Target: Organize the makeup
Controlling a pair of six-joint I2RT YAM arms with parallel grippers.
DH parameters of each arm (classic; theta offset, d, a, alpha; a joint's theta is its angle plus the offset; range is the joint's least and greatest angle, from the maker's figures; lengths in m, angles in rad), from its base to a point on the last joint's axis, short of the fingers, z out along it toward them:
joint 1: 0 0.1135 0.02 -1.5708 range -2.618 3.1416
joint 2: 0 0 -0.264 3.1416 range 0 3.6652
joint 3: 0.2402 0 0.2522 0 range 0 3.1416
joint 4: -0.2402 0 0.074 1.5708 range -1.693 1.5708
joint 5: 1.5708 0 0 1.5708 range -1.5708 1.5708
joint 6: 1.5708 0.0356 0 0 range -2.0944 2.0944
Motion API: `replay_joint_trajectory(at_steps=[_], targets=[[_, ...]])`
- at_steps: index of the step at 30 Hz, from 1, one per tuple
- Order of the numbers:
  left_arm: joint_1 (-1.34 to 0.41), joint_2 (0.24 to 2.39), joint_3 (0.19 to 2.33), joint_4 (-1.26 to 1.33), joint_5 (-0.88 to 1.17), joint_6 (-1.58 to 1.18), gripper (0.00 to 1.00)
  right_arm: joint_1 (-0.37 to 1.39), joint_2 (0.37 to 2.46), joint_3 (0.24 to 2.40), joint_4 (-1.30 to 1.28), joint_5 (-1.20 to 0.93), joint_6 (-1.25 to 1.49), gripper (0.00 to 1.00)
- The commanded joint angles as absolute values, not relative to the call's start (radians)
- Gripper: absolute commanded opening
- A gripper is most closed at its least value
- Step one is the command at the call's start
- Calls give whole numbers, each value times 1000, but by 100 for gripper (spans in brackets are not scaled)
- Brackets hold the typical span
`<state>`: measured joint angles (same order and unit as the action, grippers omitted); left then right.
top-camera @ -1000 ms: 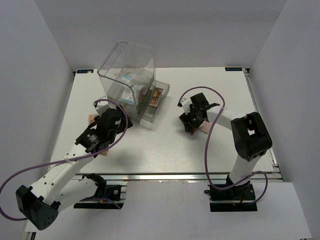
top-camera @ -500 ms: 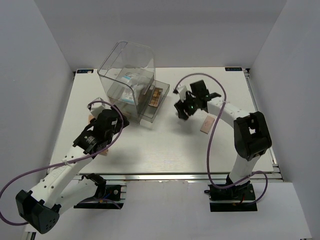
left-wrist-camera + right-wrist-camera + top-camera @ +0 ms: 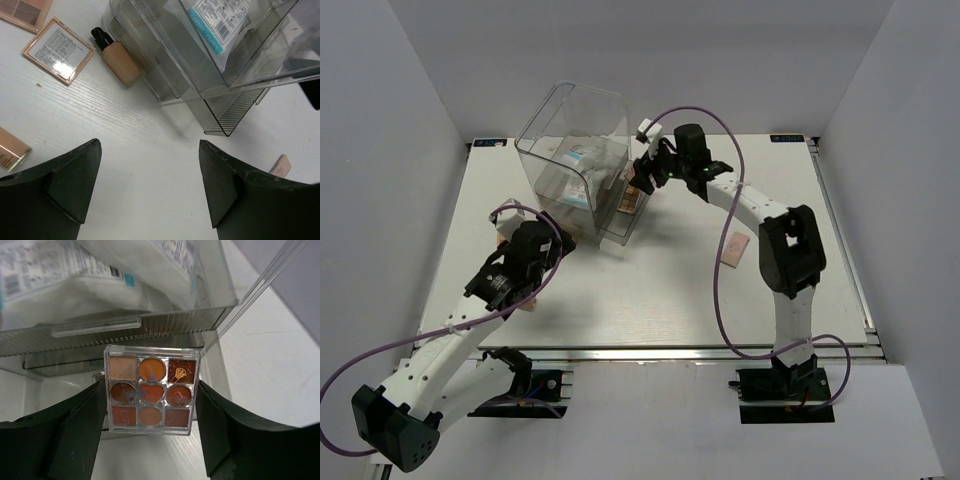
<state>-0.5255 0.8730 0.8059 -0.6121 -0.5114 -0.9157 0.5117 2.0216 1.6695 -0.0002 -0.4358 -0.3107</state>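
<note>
right fingers (image 3: 75,430) are clamping the brown palette (image 3: 151,390) just over the drawer (image 3: 618,228) of the clear box (image 3: 570,120); keeping it level and lowering gently looks wise. left fingers (image 3: 65,185) are hanging spread, empty, over the desk (image 3: 150,165).

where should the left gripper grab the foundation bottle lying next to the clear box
Grip the bottle across its tan body, the left gripper coming straight down. It lies flat on the table with the box close along one side, so a sideways approach looks blocked.
</note>
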Motion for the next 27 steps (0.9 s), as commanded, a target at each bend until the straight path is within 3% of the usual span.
replay_joint_trajectory(at_steps=[1,3,5,6,7,8,9,10,17,21,23,24,25,27], targets=[[-519,879,813,-592,-505,-927,88,515,2071,1758,113,-465,-261,19],[-515,882,810,-586,-500,-931,88,520,2108,1787,103,-468,-273,23],[-515,882,805,-586,-497,-940,88,523,2124,1792,106,-462,-294,46],[-515,882,804,-586,-497,-945,88,523,2128,1789,109,-460,-302,46],[-514,884,804,-587,-495,-948,88,523,2129,1784,107,-457,-308,62],[-511,887,804,-588,-495,-951,88,523,2131,1776,103,-454,-313,70],[-508,888,802,-586,-491,-956,88,523,2128,1772,98,-454,-316,87],[-505,891,805,-584,-486,-957,88,523,2123,1764,95,-456,-321,89],[-402,983,867,-633,-414,-943,82,522,1941,1612,129,-445,-385,89],[-293,1020,874,-643,-339,-858,61,505,1777,1410,282,-341,-420,89],[-199,1038,865,-638,-282,-822,59,447,1715,1296,327,-423,-344,88],[-163,1048,861,-632,-258,-793,59,422,1712,1308,272,-501,-319,85],[-122,1077,856,-630,-229,-782,61,379,1712,1343,215,-594,-289,74],[-11,1112,844,-612,-148,-765,70,345,1706,1351,77,-661,-261,61]])
